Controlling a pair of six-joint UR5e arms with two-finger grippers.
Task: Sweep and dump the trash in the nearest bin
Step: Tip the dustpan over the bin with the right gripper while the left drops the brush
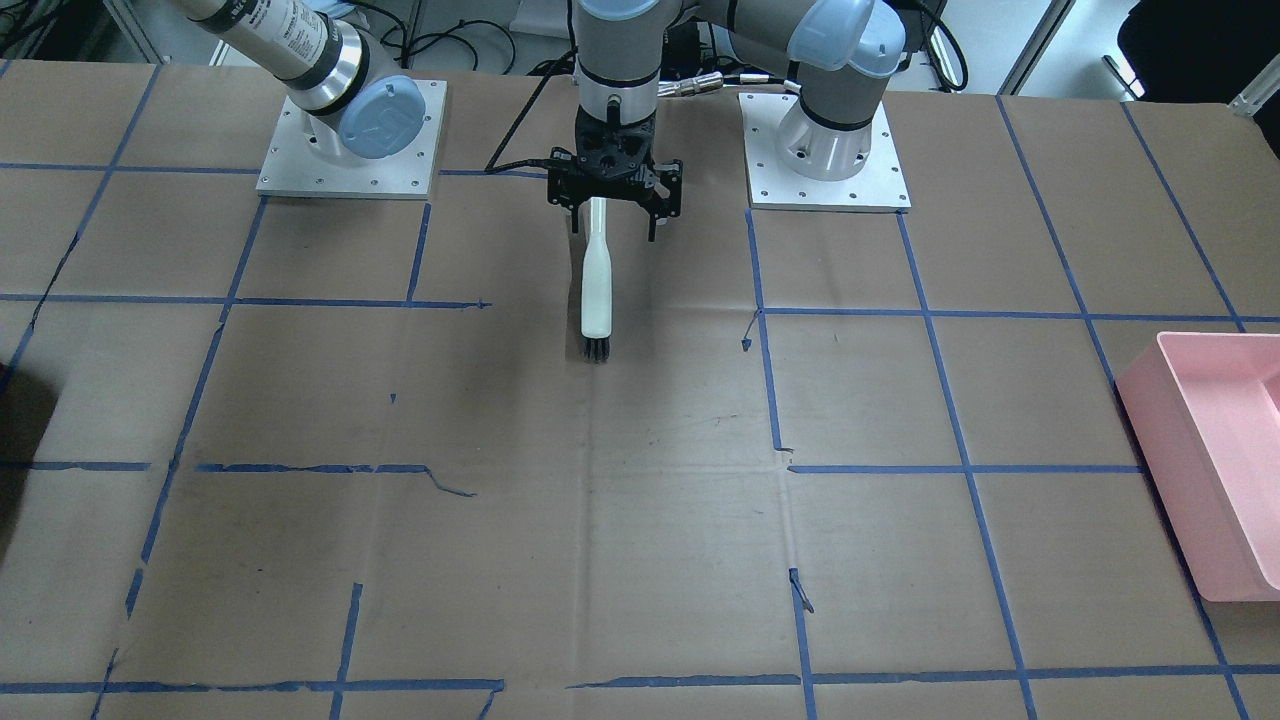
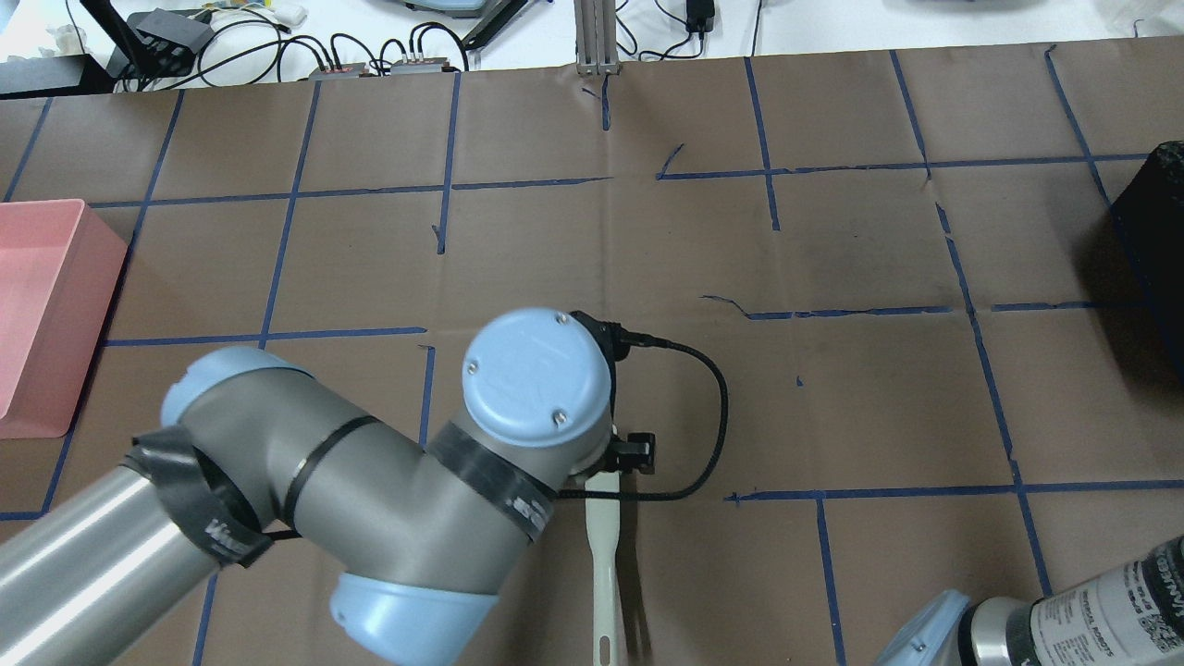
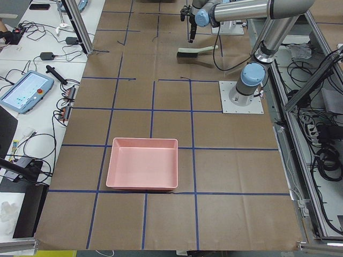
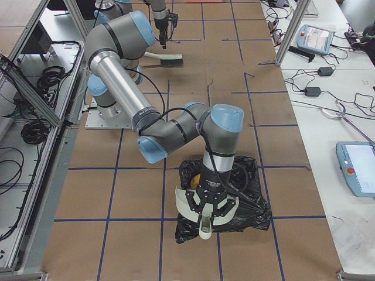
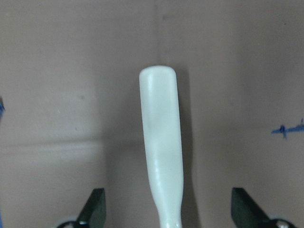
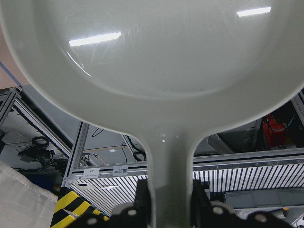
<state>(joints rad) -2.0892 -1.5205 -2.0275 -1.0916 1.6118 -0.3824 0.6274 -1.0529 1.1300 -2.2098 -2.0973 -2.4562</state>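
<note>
Hanging over the brush (image 1: 596,290) lying on the table (image 1: 900,600), L gripper (image 1: 614,232) has jaws wide, clear of the handle. R gripper (image 4: 206,206) clamps the dustpan (image 4: 186,206) handle over black bag (image 4: 252,202); yellow trash bit (image 4: 198,175) at bag's mouth.

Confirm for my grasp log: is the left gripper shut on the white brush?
No: on the left gripper both fingertips stand well clear of the brush handle.
</note>
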